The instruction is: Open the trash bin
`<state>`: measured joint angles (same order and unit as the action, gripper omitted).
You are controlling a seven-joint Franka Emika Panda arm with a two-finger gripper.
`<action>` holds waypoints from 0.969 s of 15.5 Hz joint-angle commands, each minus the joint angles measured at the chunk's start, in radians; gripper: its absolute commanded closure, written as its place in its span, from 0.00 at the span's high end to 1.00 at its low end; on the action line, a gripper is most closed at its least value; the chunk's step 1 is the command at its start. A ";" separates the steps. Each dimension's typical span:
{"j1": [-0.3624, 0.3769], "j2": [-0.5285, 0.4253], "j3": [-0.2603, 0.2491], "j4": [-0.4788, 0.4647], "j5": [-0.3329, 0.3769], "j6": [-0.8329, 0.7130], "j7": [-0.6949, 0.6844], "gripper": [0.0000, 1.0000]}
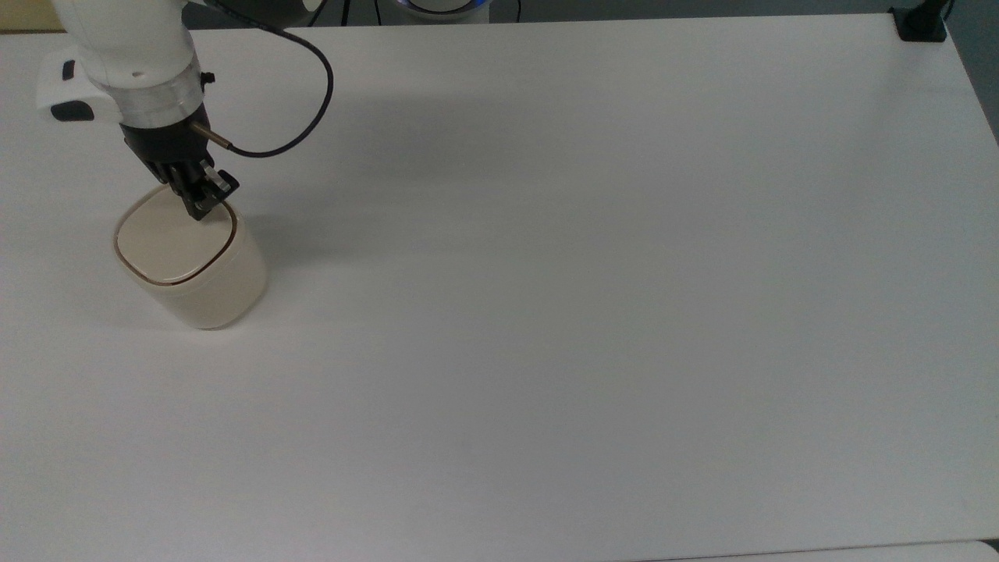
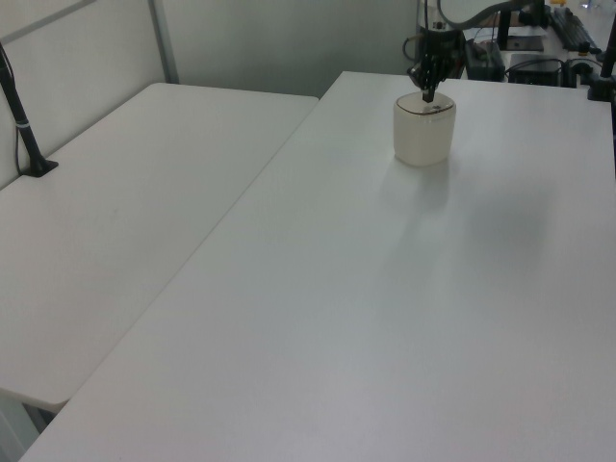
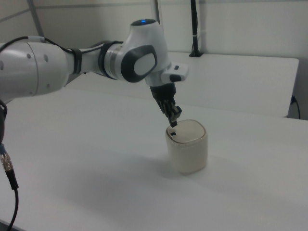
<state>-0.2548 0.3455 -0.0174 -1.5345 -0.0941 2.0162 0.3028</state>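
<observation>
My black two-finger tool point(image 3: 173, 123), fingers together and holding nothing, hangs just above the small black button point(image 3: 172, 133) of the cream-beige rounded-square plastic trash bin point(image 1: 192, 264); I judge the step is best done by coming straight down on that button, centred, with a short firm press so the bin does not skid. The bin stands upright on the white tabletop point(image 1: 593, 297), long axis vertical, flat lid point(image 1: 173, 238) just unlatched, with the button at the lid edge nearest my tool.

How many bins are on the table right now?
1. A small cream-beige plastic trash bin stands near the white table's left edge in the top view, lid just unlatched, with the black gripper above its rim.
</observation>
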 commanded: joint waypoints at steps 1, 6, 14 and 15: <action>0.072 -0.115 0.016 -0.021 -0.013 -0.121 -0.028 0.06; 0.205 -0.186 0.019 -0.022 -0.016 -0.280 -0.160 0.08; 0.304 -0.249 0.019 -0.029 0.004 -0.321 -0.231 0.25; 0.305 -0.258 0.019 -0.030 0.007 -0.327 -0.229 0.33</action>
<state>0.0375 0.1574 0.0122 -1.5324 -0.0963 1.7216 0.1046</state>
